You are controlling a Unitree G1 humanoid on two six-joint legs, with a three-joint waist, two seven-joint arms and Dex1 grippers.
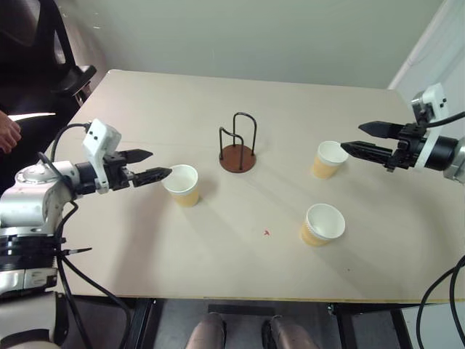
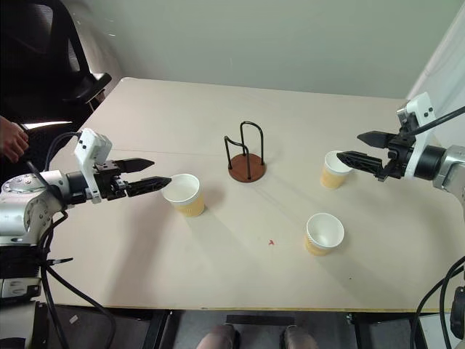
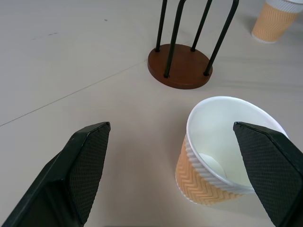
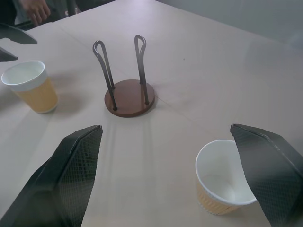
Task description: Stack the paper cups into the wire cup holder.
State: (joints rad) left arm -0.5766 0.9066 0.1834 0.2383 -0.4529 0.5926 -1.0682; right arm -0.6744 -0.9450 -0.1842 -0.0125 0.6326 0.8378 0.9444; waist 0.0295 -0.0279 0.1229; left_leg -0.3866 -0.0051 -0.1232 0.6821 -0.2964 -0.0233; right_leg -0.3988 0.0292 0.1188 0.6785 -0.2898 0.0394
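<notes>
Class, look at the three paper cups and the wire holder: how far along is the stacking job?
Done: nothing; the wire cup holder stands empty. In hand: both open grippers, left gripper and right gripper, each reach toward a paper cup, gripping neither. Left: all three cups, including the near one, need stacking.

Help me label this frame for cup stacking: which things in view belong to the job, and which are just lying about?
Belongs to the job:
- three paper cups: left, right, near
- wire cup holder, empty
- left gripper and right gripper, both open

Just lying about:
- small red speck on the table
- black office chair
- a person's hand
</notes>
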